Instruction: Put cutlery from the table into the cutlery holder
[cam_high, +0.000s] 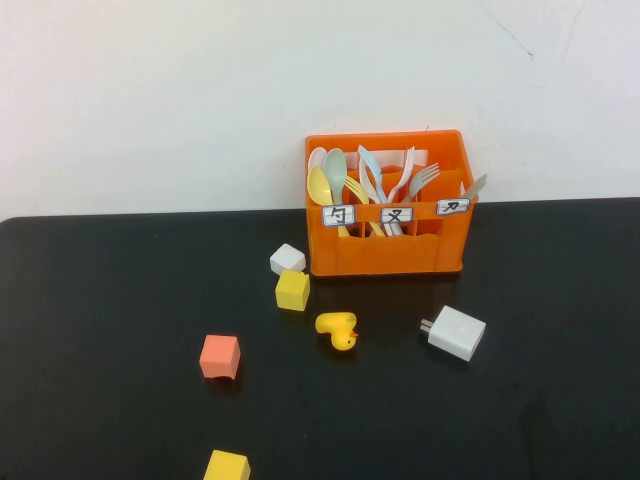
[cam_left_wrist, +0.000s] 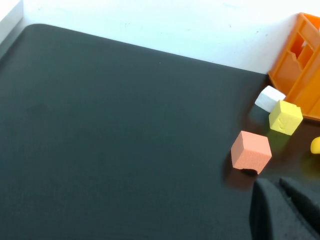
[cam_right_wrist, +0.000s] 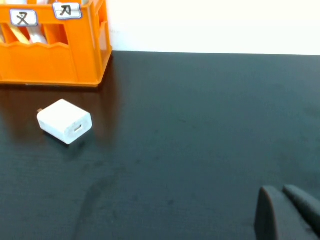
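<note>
The orange cutlery holder (cam_high: 389, 205) stands at the back of the black table (cam_high: 120, 300), with three white labels on its front. Several plastic spoons and forks stand upright in it, among them a yellow spoon (cam_high: 320, 187) and a pale blue fork (cam_high: 372, 172). No cutlery lies on the table. Neither arm shows in the high view. My left gripper (cam_left_wrist: 278, 184) is shut and empty, well above the table, short of the salmon cube (cam_left_wrist: 251, 151). My right gripper (cam_right_wrist: 281, 192) is shut and empty, over bare table well to the right of the holder (cam_right_wrist: 50, 45).
A white charger block (cam_high: 456, 332) lies in front of the holder's right side; it also shows in the right wrist view (cam_right_wrist: 65, 121). A yellow toy duck (cam_high: 338, 330), a white cube (cam_high: 287, 259), yellow cubes (cam_high: 292, 290) (cam_high: 227, 467) and a salmon cube (cam_high: 220, 357) are scattered left of centre.
</note>
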